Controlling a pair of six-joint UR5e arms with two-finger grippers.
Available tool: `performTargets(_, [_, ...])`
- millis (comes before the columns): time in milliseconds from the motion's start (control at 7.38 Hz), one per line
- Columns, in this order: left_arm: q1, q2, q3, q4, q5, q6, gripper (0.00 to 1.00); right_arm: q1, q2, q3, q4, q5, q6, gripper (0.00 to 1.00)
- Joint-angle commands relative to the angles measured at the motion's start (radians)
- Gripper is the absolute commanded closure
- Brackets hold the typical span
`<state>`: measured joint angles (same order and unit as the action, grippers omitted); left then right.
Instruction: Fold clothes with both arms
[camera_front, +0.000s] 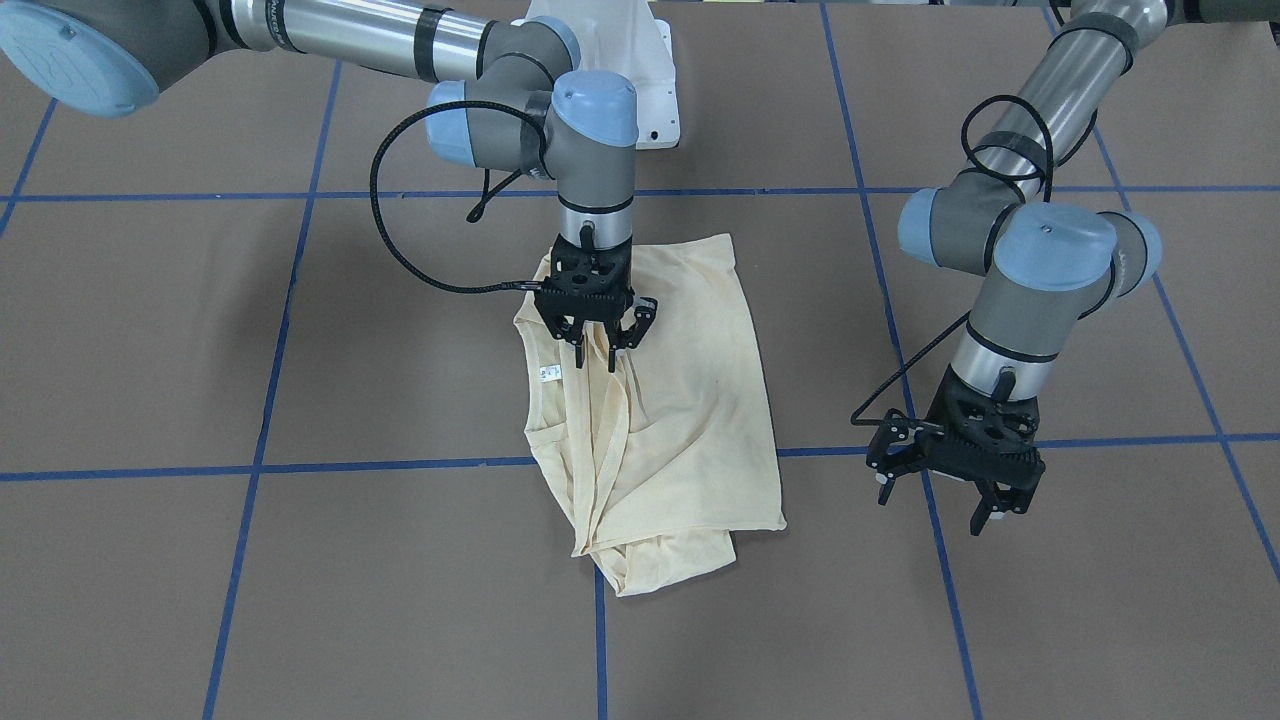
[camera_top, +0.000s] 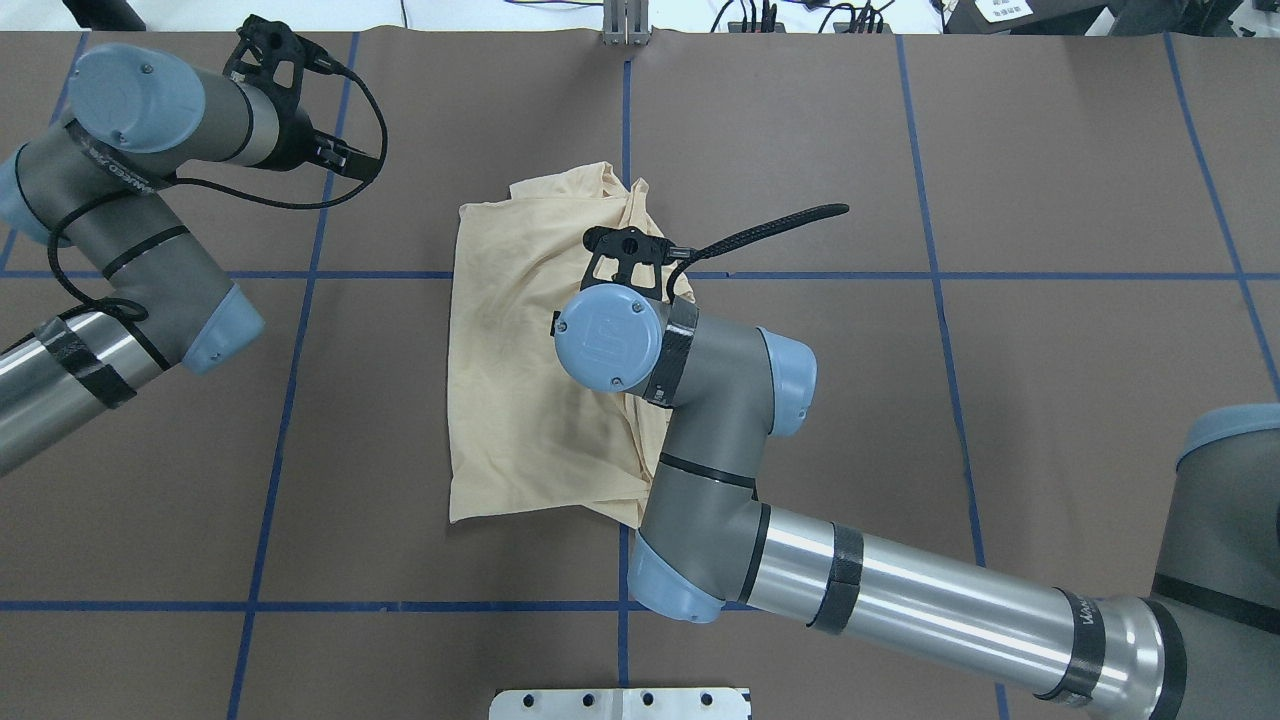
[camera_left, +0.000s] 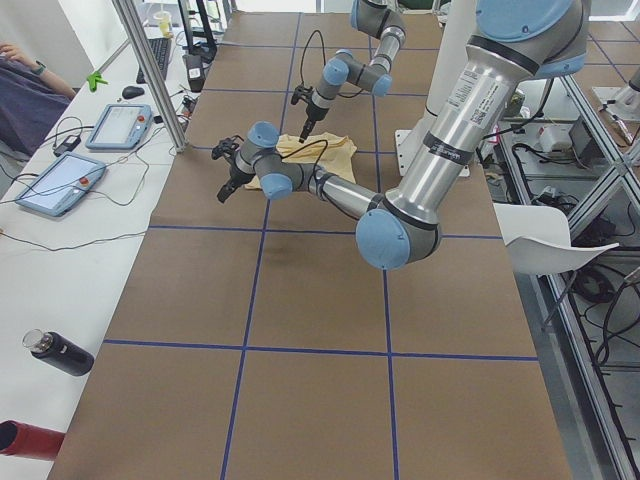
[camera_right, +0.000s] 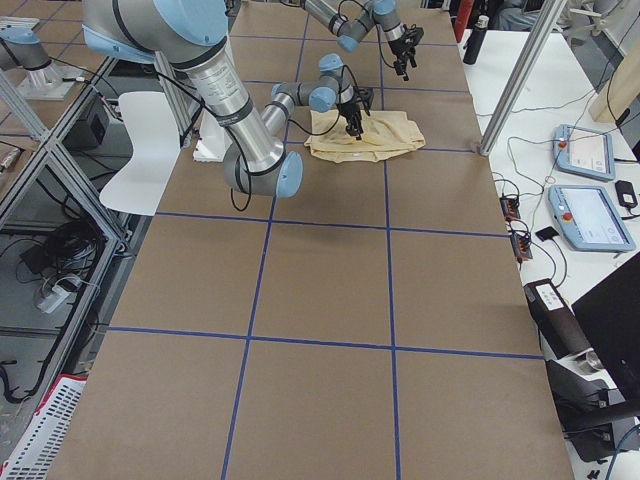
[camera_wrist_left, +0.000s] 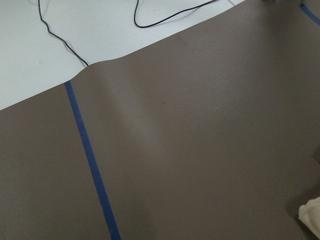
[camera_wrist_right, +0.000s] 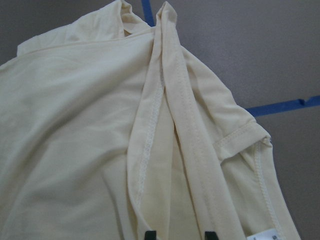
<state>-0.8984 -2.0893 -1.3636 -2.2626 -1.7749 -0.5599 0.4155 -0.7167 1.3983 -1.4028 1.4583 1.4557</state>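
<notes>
The cream-yellow shirt (camera_front: 690, 400) lies folded lengthwise on the brown table, also in the overhead view (camera_top: 520, 350). Its white neck tag (camera_front: 549, 374) faces up; the tag's print is visible. My right gripper (camera_front: 596, 358) is closing just above the shirt beside the tag. In the right wrist view (camera_wrist_right: 180, 234) its fingertips are apart, with the shirt (camera_wrist_right: 75, 125) lying loose beneath them. My left gripper (camera_front: 932, 505) is open and empty, off the shirt over bare table. The left wrist view shows only a shirt corner (camera_wrist_left: 310, 215).
Blue tape lines (camera_front: 600, 640) grid the brown table cover. The white pedestal base (camera_front: 640, 80) stands behind the shirt. A side table with tablets (camera_left: 60, 185) and bottles (camera_left: 55, 352) runs along the operators' side.
</notes>
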Motion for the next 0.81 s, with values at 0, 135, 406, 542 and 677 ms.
performTargets(0, [-0.001,0.0,0.001,0.0,0.0,0.0,0.0,0.0,0.014,-0.028,0.039,0.001,-0.02,0.56])
performTargets(135, [0.001,0.0,0.001,0.0,0.0,0.002,0.0,0.0,0.019,-0.041,0.039,0.001,-0.021,0.56])
performTargets(406, [0.001,0.0,0.001,0.0,0.0,0.002,0.0,-0.001,0.022,-0.048,0.038,-0.001,-0.044,1.0])
performTargets(542, [0.001,0.0,0.001,0.0,0.0,0.002,0.0,-0.001,0.022,-0.048,0.038,-0.001,-0.046,1.0])
performTargets(677, [0.001,0.0,0.001,0.0,0.0,0.002,0.0,0.0,0.023,-0.047,0.039,-0.001,-0.054,1.0])
